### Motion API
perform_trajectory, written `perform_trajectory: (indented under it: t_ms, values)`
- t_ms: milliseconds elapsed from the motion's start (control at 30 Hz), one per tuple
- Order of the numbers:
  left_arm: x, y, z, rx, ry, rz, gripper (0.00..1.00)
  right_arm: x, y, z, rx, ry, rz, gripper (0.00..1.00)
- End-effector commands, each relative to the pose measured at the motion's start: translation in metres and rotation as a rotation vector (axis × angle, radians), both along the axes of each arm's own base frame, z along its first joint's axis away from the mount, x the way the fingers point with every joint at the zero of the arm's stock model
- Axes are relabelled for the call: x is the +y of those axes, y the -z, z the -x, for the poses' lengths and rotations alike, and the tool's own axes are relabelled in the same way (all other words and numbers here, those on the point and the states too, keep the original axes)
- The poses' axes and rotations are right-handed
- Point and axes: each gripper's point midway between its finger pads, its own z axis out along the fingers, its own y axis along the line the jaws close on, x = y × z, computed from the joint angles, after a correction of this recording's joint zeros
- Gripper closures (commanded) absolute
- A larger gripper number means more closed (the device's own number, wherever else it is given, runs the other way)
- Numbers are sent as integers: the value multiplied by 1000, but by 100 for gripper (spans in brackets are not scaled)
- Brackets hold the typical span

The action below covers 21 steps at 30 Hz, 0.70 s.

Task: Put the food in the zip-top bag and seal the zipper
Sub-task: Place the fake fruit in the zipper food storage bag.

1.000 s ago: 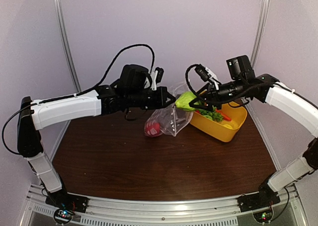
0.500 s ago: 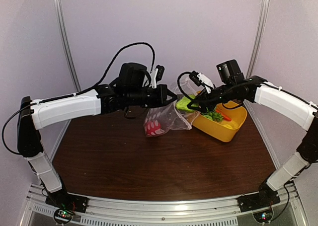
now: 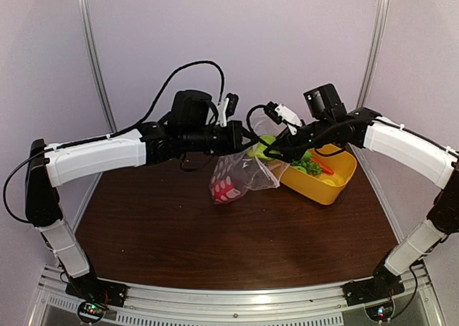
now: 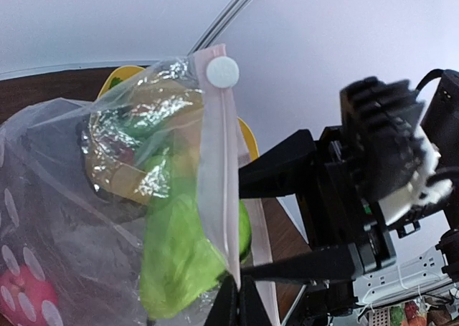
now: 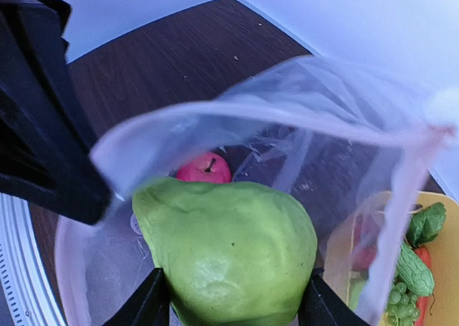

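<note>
Dark brown table [image 3: 215, 247], pale walls [image 3: 237, 39] behind. Your left gripper [image 3: 247, 141] is pressed together on the zipper [image 4: 215, 161] edge of the zip-top bag [image 3: 240, 174], holding the mouth up and agape. Your right gripper [image 3: 267, 152] pinches a green toy fruit [image 5: 229, 254] at that mouth (partly past the rim). A red apple [image 5: 203, 168] lies inside the bag. Other food [image 3: 310, 167] sits in the yellow basket [image 3: 337, 186], just beside the bag.

Green fruit [image 4: 176, 265] seen through the dotted bag [image 4: 64, 197] — pale zipper strip [image 4: 219, 175] crossing it.
</note>
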Motion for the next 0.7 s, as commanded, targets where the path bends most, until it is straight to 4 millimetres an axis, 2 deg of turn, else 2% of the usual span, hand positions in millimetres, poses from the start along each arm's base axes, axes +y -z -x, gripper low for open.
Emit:
perform_trajectory:
  t_ms: [0,167,300,433,667]
  values:
    - [-11,-7,-2,-12,23,58,100,29,-10,14,-9,-94,8,49]
    - [-11,-10,0,-9,30,72,100,30,0,-6,-3,-17,40,45]
    - [-9,-11,1,-8,27,73,100,26,-6,-13,-50,-2,69,38]
    - [-5,-11,1,-12,20,70,100,27,-9,-9,-65,-31,67,32]
    - [3,4,-3,11,-6,48,100,26,-23,3,-72,-72,46,26]
